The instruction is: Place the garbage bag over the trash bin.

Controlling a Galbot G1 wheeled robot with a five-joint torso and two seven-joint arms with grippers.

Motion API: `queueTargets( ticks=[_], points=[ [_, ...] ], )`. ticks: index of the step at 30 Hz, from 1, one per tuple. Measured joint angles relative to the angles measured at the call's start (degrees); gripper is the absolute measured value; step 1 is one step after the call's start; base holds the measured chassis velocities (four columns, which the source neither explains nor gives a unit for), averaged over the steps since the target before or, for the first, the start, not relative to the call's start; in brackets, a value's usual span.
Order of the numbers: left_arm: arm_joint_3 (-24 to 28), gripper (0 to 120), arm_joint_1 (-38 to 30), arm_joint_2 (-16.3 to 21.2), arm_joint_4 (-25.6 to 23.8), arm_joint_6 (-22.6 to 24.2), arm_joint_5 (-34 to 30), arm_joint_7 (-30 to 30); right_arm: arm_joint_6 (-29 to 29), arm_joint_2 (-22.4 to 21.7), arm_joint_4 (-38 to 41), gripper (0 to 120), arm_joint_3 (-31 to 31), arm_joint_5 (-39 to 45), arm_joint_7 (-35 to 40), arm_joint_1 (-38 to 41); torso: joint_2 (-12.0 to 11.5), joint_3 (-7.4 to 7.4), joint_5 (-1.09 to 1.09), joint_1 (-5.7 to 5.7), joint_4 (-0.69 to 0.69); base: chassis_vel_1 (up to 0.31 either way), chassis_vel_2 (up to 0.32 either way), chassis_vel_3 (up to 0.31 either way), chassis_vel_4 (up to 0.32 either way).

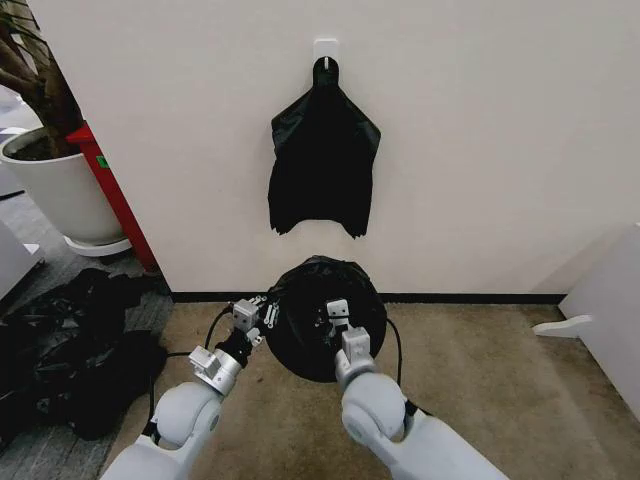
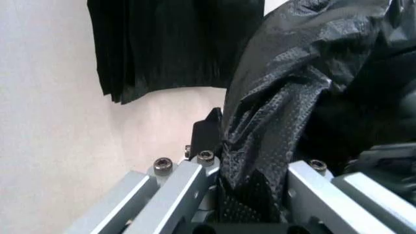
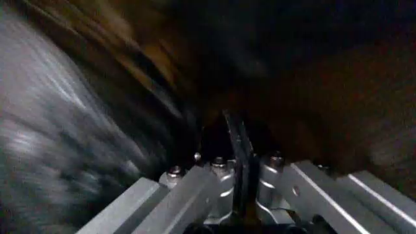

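The garbage bag [image 1: 325, 320], glossy black, is spread over a round shape on the floor by the wall. The trash bin is hidden under it. My left gripper [image 1: 262, 316] is at the bag's left rim. In the left wrist view a thick wrinkled fold of the garbage bag [image 2: 273, 117] runs down between the fingers [image 2: 206, 130], which are closed on it. My right gripper [image 1: 337, 312] reaches into the bag's dark opening from the near side. In the right wrist view its fingers [image 3: 237, 141] are pressed together, with blurred dark plastic all around.
A bundle of black bags [image 1: 322, 170] hangs from a wall hook [image 1: 325, 52] just above. A heap of black plastic [image 1: 70, 340] lies at the left, behind it a large white plant pot [image 1: 60, 190] and a red panel [image 1: 115, 195]. White furniture [image 1: 610, 310] stands right.
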Motion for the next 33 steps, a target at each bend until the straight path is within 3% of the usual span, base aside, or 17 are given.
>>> queueTargets(
  ticks=[4, 11, 18, 22, 27, 33],
  points=[
    [-0.05, 2, 0.41, 0.05, -0.23, 0.22, 0.0, 0.53, -2.86, -0.22, -4.41, 0, 1.02, -6.24, 0.94, 1.27, 0.0, 0.0, 0.01, 0.0, -0.01, 0.0, 0.0, 0.0, 0.0],
    [0.0, 2, 0.42, 0.11, -0.05, 0.41, 0.26, 0.73, -4.55, -0.73, -5.8, 0, 1.8, -9.05, 1.91, 1.94, 0.0, 0.0, 0.01, 0.0, 0.0, 0.0, 0.0, 0.0, 0.0],
    [0.13, 2, 0.13, -0.1, 0.5, 0.58, 0.84, 0.67, 2.15, -1.19, -0.97, 0, -0.98, -2.42, -1.49, 0.6, 0.0, 0.0, 0.0, 0.0, 0.0, 0.0, 0.0, 0.0, 0.0],
    [0.18, 2, 0.12, -0.18, 0.47, 0.58, 0.89, 0.67, 1.89, -0.58, -0.59, 0, -2.14, 1.74, -1.04, 0.73, 0.0, 0.0, 0.0, 0.0, 0.0, 0.0, 0.0, 0.0, 0.0],
    [0.18, 2, 0.52, -0.19, -0.61, 0.58, 0.9, 0.76, -6.04, 1.3, -3.16, 0, -3.99, 8.04, 4.84, 2.65, 0.0, 0.0, 0.0, 0.0, -0.01, 0.0, 0.0, 0.0, 0.0],
    [0.12, 2, 1.09, -0.01, -1.43, 0.49, 1.08, 0.82, -11.02, 2.85, -6.94, 0, -4.83, 5.57, 8.2, 4.63, 0.0, 0.0, 0.0, 0.0, 0.0, 0.0, 0.0, 0.0, 0.0]
  ],
)
